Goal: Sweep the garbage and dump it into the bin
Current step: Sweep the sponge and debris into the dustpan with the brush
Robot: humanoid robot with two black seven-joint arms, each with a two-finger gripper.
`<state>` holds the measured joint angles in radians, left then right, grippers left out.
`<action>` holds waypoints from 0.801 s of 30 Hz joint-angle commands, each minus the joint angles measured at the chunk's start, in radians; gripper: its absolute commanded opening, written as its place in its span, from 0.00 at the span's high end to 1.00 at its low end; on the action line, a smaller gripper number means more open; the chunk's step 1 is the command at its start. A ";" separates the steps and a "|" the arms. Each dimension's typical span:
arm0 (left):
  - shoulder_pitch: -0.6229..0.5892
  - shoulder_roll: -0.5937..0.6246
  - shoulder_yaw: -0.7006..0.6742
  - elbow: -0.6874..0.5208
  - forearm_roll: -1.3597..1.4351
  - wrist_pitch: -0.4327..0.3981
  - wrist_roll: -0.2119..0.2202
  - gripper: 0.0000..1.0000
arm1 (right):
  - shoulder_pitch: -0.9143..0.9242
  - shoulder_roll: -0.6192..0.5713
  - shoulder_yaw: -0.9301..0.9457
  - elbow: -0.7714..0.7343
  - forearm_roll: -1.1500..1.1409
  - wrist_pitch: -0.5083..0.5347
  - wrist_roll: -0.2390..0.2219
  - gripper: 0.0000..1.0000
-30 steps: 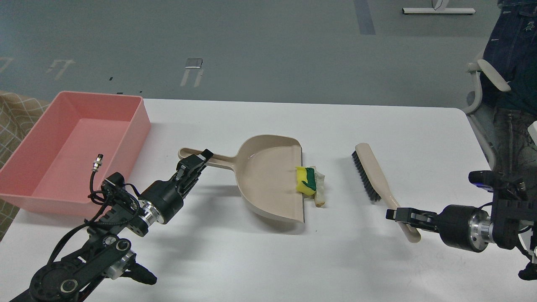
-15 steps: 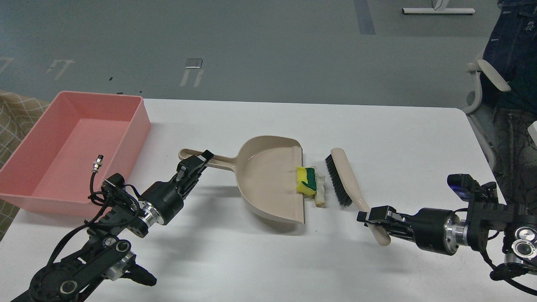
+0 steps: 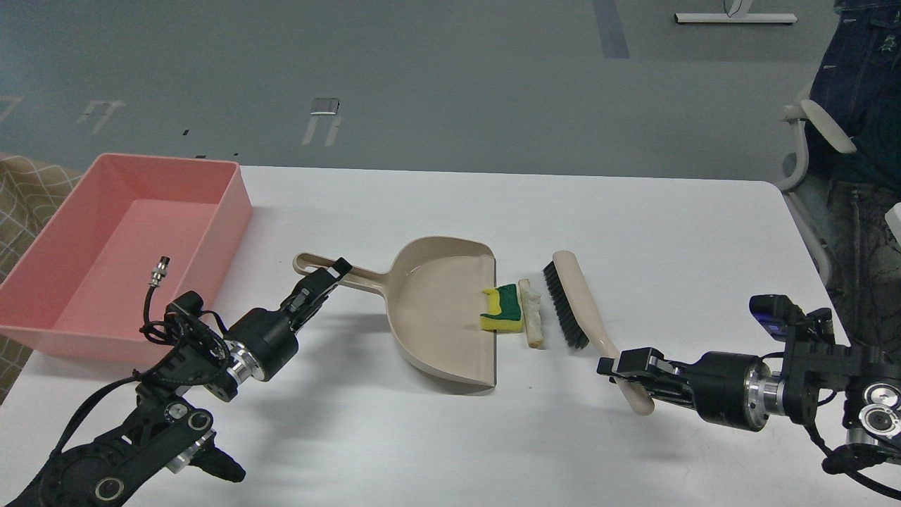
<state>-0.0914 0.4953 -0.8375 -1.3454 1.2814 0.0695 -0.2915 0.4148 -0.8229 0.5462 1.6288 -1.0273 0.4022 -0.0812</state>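
Observation:
The pink bin (image 3: 120, 246) stands at the table's left, with nothing visible in it. My left gripper (image 3: 325, 277) is shut on the handle of the beige dustpan (image 3: 436, 317), which lies mid-table with its mouth facing right. The yellow and green sponge (image 3: 502, 308) lies across the pan's front lip. The white bread slice (image 3: 531, 315) lies on the table just right of the sponge. My right gripper (image 3: 623, 370) is shut on the handle of the beige brush (image 3: 574, 299), whose dark bristles stand right beside the bread.
The white table (image 3: 676, 232) ends at the right near an office chair (image 3: 820, 141) with dark clothing on it. A checked cloth (image 3: 28, 190) shows beyond the bin at the far left.
The brush swept left up to the garbage. The dustpan shifted slightly left and turned, the sponge now lies flatter on its lip, and the bread stands apart beside it.

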 commanded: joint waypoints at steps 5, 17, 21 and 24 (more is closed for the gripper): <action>0.002 0.008 0.001 0.000 0.009 0.001 -0.009 1.00 | -0.007 0.053 0.000 -0.004 -0.001 0.000 0.000 1.00; 0.002 0.006 0.000 0.000 0.009 0.001 -0.011 1.00 | -0.008 0.159 -0.005 -0.006 -0.001 -0.002 -0.005 1.00; 0.002 0.006 0.000 0.000 0.010 0.000 -0.011 1.00 | -0.008 0.200 0.001 -0.004 -0.001 -0.005 -0.005 1.00; 0.002 0.005 0.000 -0.001 0.010 0.001 -0.011 1.00 | -0.008 0.237 0.011 -0.006 -0.001 -0.006 -0.005 1.00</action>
<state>-0.0892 0.5012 -0.8377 -1.3454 1.2912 0.0707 -0.3015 0.4064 -0.6170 0.5491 1.6236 -1.0278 0.3969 -0.0859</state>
